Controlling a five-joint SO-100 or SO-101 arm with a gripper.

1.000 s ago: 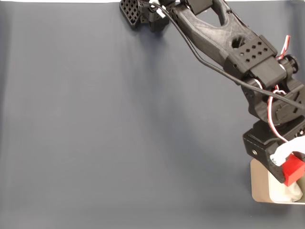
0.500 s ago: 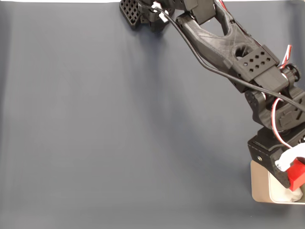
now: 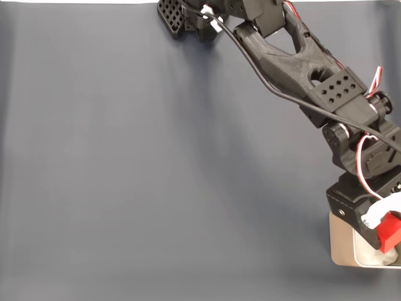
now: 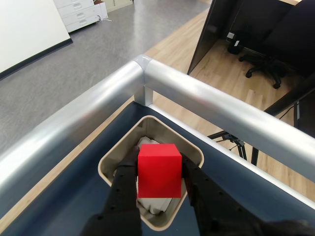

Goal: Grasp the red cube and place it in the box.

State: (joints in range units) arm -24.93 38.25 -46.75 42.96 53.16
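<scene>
Above the pale plastic paper-lined box [image 4: 109, 168], the black end effector [image 4: 160, 173] grips the small bright red cube [image 4: 158, 170]; lower slightly, then release centrally.

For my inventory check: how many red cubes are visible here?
1. The red cube is held between the fingers, above the box. None lies on the table.
</scene>
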